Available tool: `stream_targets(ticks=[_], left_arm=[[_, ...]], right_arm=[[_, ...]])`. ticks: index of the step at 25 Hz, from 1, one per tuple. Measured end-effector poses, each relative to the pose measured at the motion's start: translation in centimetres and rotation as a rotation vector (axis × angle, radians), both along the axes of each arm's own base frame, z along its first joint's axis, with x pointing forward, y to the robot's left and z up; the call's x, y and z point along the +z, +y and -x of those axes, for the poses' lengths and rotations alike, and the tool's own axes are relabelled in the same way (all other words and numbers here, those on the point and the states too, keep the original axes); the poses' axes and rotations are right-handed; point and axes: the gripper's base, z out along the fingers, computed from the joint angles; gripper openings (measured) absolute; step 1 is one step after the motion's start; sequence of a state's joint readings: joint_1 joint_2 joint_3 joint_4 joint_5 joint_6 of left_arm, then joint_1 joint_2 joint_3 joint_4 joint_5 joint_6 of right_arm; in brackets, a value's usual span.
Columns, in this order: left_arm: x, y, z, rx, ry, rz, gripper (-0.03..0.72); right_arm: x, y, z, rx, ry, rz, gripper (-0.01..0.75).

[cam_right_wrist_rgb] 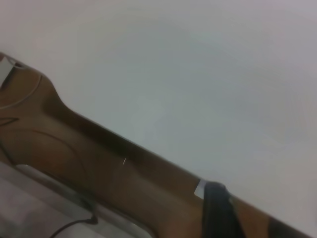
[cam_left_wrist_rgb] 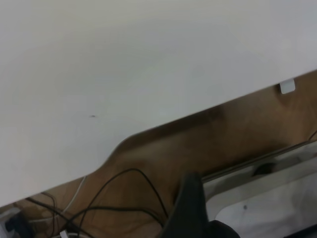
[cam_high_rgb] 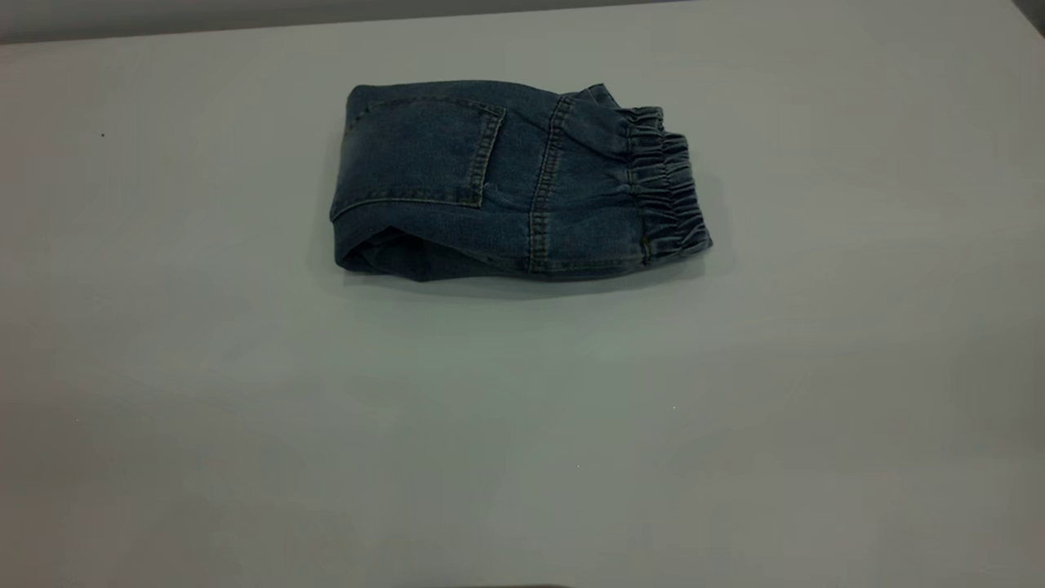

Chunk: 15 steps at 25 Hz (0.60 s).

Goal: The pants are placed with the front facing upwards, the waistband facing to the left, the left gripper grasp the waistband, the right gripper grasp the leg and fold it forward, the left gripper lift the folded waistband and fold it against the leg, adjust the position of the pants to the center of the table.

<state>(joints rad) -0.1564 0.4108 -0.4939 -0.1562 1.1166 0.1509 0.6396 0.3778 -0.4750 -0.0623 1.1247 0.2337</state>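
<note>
Table fills the exterior view, a plain pale grey top with nothing on it but the pants. They lie well back from the near edge, in the far half and close to the middle of the width, so the centring step looks nearly met; a short pull toward the near side may be all that is left, as I judge it.

The pants form a compact folded bundle of dark blue denim, long axis running left to right. The waistband, ruched and darker, now sits at the bundle's right end, laid over the leg layers, which suggests both folds are done. A stitched back pocket faces up on the left part, with a double seam between it and the waistband. At the near left corner the lower layers gape open a little.

Neither arm reaches into the exterior view. The left wrist view shows only bare table, its edge, brown floor with cables and a dark blurred part of the left hand; the right wrist view shows much the same with a sliver of the right hand. Whether either hand is released or clenched I cannot tell. Both appear parked off the table's edge, well apart from the pants, and neither looks clearly nearer.
</note>
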Motion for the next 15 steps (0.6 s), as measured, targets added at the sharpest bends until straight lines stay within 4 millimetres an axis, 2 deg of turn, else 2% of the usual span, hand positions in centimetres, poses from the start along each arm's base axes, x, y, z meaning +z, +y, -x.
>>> stream_targets(ticks=[15], left_arm=[[0.04,0.02,0.08,0.001,-0.010,0.002,0.570]], right_arm=[[0.03,-0.03,0.06,0.002,-0.005,-0.005,0.347]])
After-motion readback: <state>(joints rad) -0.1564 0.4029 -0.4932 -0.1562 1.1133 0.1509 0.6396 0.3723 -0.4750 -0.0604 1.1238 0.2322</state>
